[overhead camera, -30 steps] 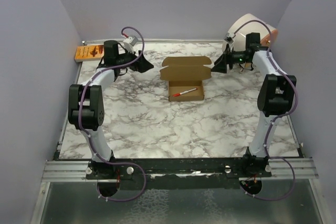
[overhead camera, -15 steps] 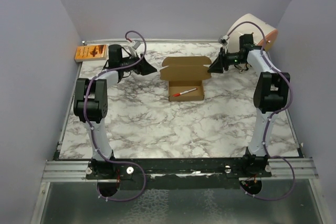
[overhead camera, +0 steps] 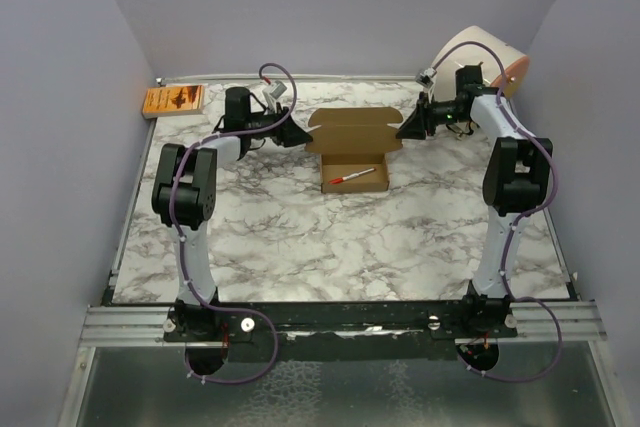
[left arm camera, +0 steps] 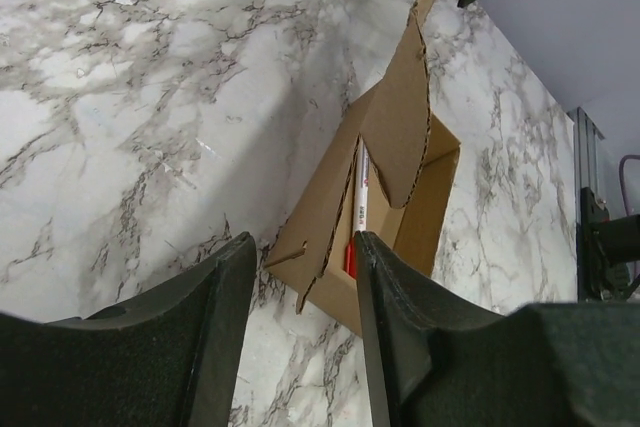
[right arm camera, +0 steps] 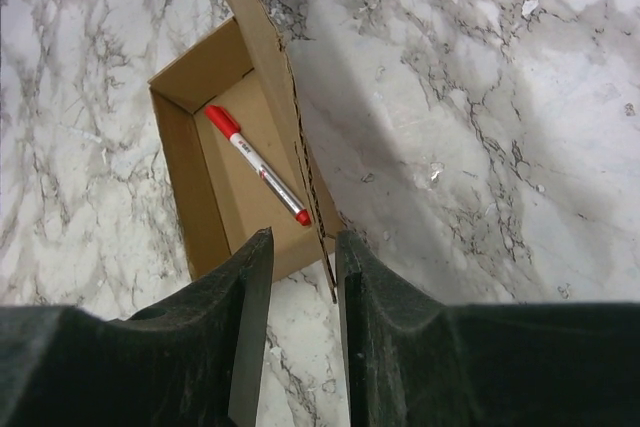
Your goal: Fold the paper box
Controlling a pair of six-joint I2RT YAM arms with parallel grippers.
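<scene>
1. The paper box [overhead camera: 352,137] sits on the far half of the marble table [overhead camera: 300,237], midway between the two arms. It is an open tray with its lid panel raised along the far side.
2. A red-capped pen [overhead camera: 351,176] lies on the tray floor.
3. The left gripper [overhead camera: 297,136] is at the left end of the box. In the left wrist view its jaws stand moderately apart, and the notched end tab lies just ahead of the gap, with no contact visible.
4. The right gripper [overhead camera: 405,132] is at the right end of the lid. In the right wrist view its jaws stand narrowly apart. The lid edge runs into the gap close to one finger; contact cannot be confirmed.
5. An orange packet [overhead camera: 173,100] lies at the far left corner.
6. A white cylinder [overhead camera: 480,50] stands behind the right arm
</scene>
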